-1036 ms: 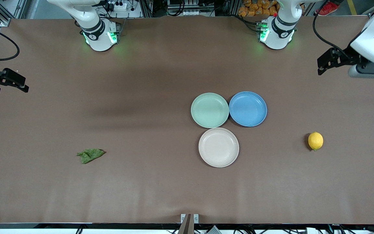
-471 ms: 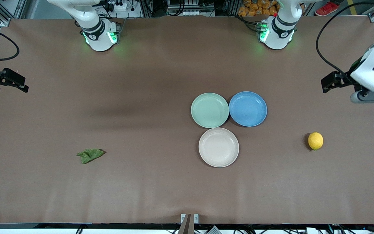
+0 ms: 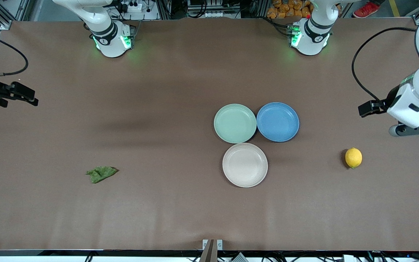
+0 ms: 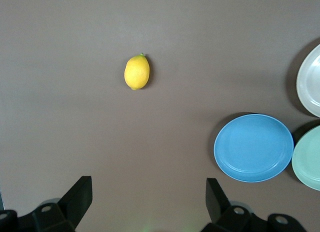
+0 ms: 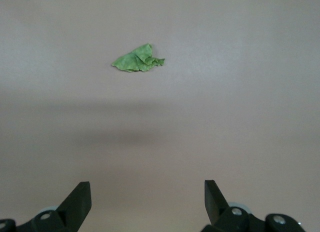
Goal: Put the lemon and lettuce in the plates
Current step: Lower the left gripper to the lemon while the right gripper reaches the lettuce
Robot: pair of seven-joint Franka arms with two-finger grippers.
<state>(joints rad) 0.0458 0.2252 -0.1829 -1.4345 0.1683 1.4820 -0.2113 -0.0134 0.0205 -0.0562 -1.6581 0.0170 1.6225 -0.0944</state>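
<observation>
The yellow lemon [image 3: 353, 157] lies on the brown table toward the left arm's end; it also shows in the left wrist view [image 4: 137, 72]. The dark-green lettuce [image 3: 101, 174] lies toward the right arm's end and shows in the right wrist view [image 5: 138, 59]. The mint plate [image 3: 235, 123] and the beige plate [image 3: 245, 165] sit empty mid-table, touching. My left gripper [image 3: 366, 108] [image 4: 148, 192] is open and empty over bare table beside the lemon. My right gripper [image 3: 29, 97] [image 5: 147, 194] is open and empty over bare table at its end, apart from the lettuce.
An empty blue plate [image 3: 278, 121] sits beside the mint plate, toward the left arm's end; it shows in the left wrist view [image 4: 254, 147] with the beige plate [image 4: 311, 82] and mint plate [image 4: 307, 164]. The arm bases [image 3: 112, 40] stand along the table's top edge.
My left gripper has come down and moved toward the lemon. My right gripper has shifted slightly inward over the table. The lemon, lettuce and plates have not moved.
</observation>
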